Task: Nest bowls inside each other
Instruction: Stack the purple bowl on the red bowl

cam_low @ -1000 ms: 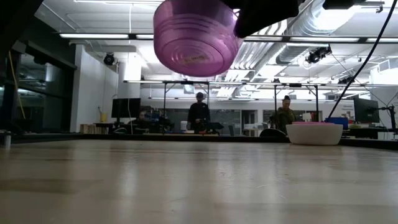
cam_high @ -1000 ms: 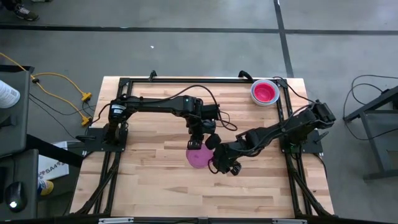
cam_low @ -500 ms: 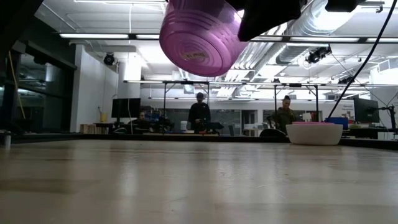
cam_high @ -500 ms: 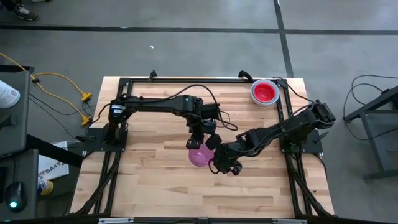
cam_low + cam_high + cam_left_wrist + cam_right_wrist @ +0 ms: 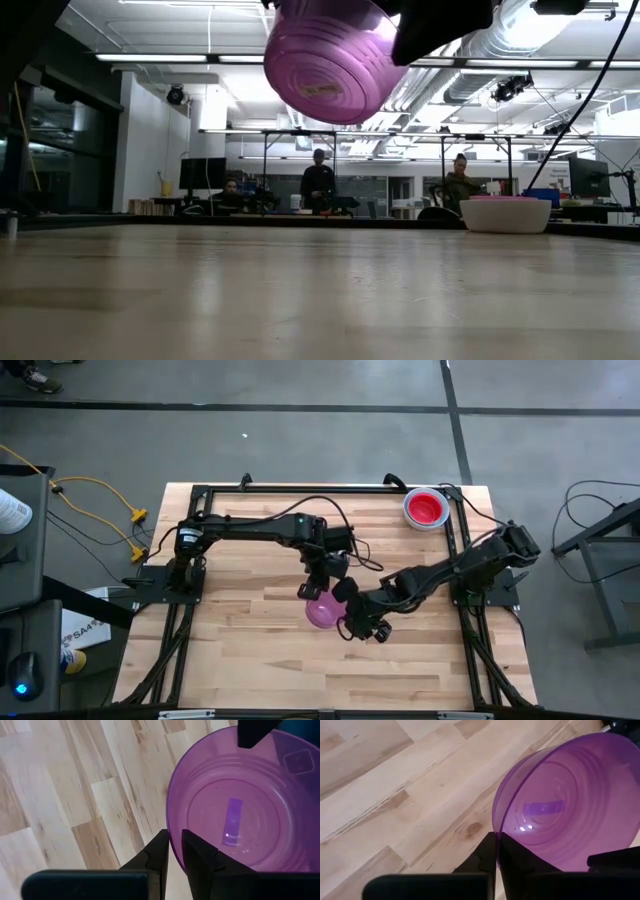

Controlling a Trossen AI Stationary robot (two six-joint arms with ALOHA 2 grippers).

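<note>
The purple bowl (image 5: 322,611) hangs in the air above the middle of the pale plank tabletop (image 5: 250,660), gripped at its rim from two sides. It is round, shallow and translucent plastic, with stepped concentric rings moulded into its wall and a flat base; in the low view its underside (image 5: 335,58) tilts, well clear of the wood. The right tool (image 5: 495,851) is clenched on the rim, one dark flat finger inside the wall and one outside, the thin purple edge pinched between them. The left tool (image 5: 175,851) straddles the opposite part of the rim, its two dark wedge-shaped fingers (image 5: 159,851) slightly parted with the wall in the narrow gap; whether they press on it cannot be told. From the left wrist, the right tool's dark tip shows at the far rim. Well beyond the right tool, near the tabletop's far right corner, a white bowl (image 5: 427,510) sits on the wood with a red bowl (image 5: 426,507) nested inside it, smooth and glossy. The tabletop is butcher-block, light strips with darker grain and a knot, framed by black metal rails (image 5: 300,488).
</note>
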